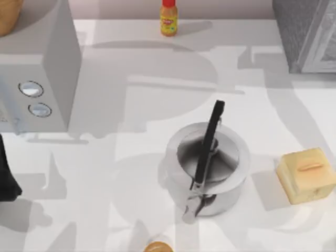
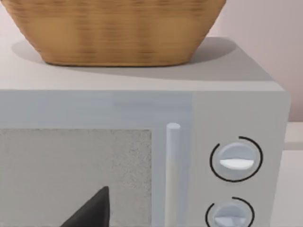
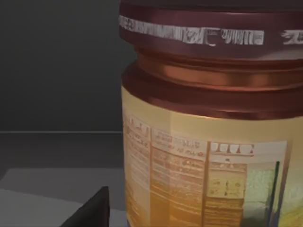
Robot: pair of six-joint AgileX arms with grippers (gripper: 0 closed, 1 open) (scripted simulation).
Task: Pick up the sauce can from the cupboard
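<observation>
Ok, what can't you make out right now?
1. Top view: cupboard cut by the edge; its own top hides the inside.
2. Right wrist view: sauce can lid top and base cut off; contact with right end effector unclear.
3. Top view: orange round thing cut by bottom edge, unidentifiable.
4. Top view: left arm, parked at left edge, mostly cut off.

Upright sauce can (image 3: 208, 127) inside dark cupboard (image 1: 307, 34)

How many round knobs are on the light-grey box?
2: upper knob and lower knob, one above the other on the light-grey box at the table's left; the left wrist view confirms both.
</observation>
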